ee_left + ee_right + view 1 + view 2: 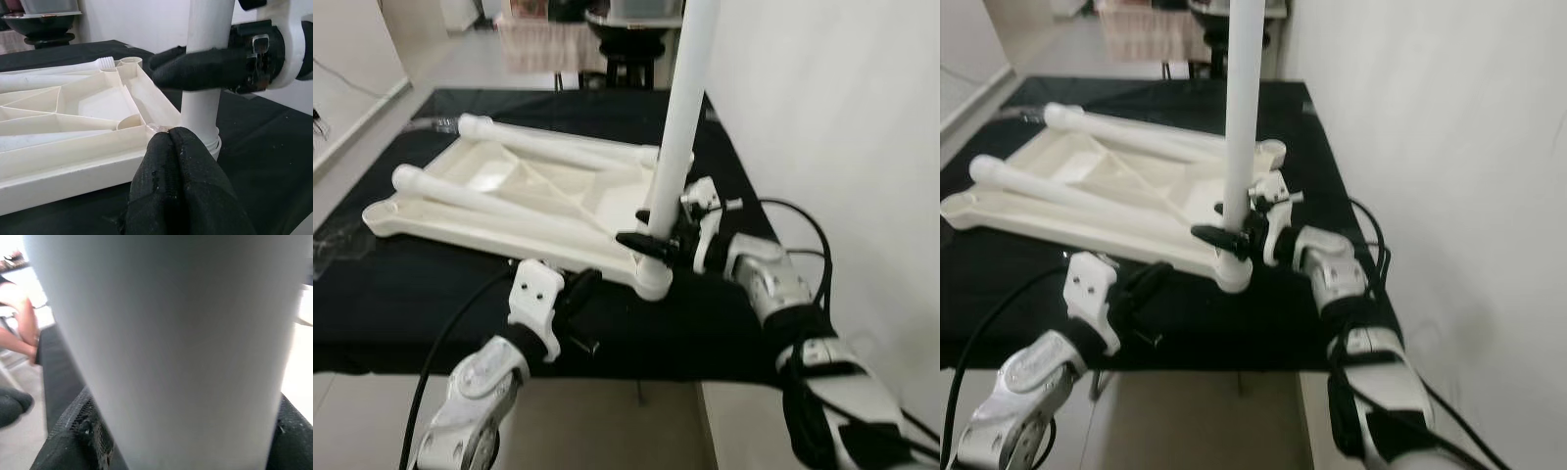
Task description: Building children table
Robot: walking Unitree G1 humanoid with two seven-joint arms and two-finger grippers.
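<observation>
We've got the white tabletop lying upside down on the black cloth, three loose legs resting on it. At its near corner socket stands the upright leg, and our right gripper is clamped round it just above the socket. Our left gripper has its fingers pinched together, tips touching the tabletop's edge right beside that socket.
</observation>
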